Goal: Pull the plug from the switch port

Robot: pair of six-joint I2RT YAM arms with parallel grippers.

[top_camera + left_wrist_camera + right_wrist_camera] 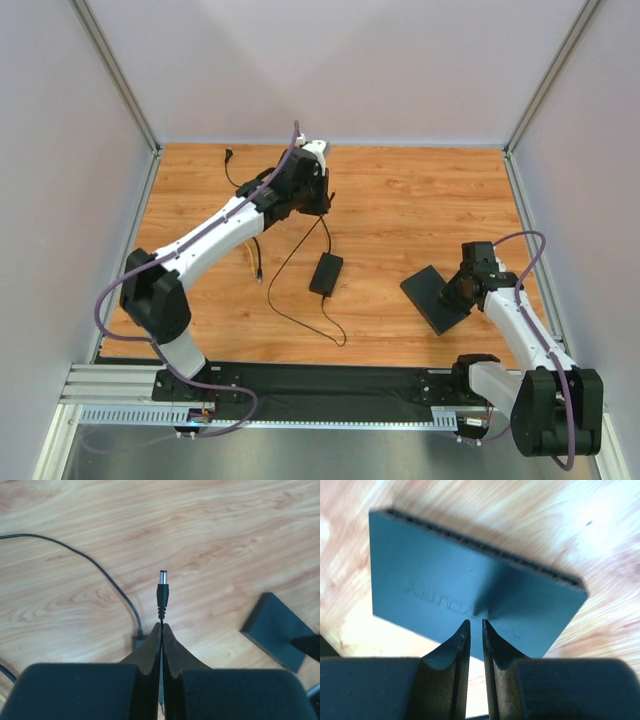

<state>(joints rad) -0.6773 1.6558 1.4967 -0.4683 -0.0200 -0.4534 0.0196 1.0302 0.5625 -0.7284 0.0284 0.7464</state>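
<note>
A robotics lab cell: white panels (340, 70) on aluminium posts (120, 75) wall in the wood-grain desk (420, 200) around the left hand (322, 200) and right hand (455, 295).

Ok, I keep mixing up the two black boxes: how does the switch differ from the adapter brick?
The switch is a wide, thin slab; the adapter brick is smaller and narrower. The adapter brick has thin cables running from it, while no cable shows on the switch. The switch lies by the right end effector; the adapter brick sits alone mid-table. Both are black, rectangular and on the wooden table.
</note>
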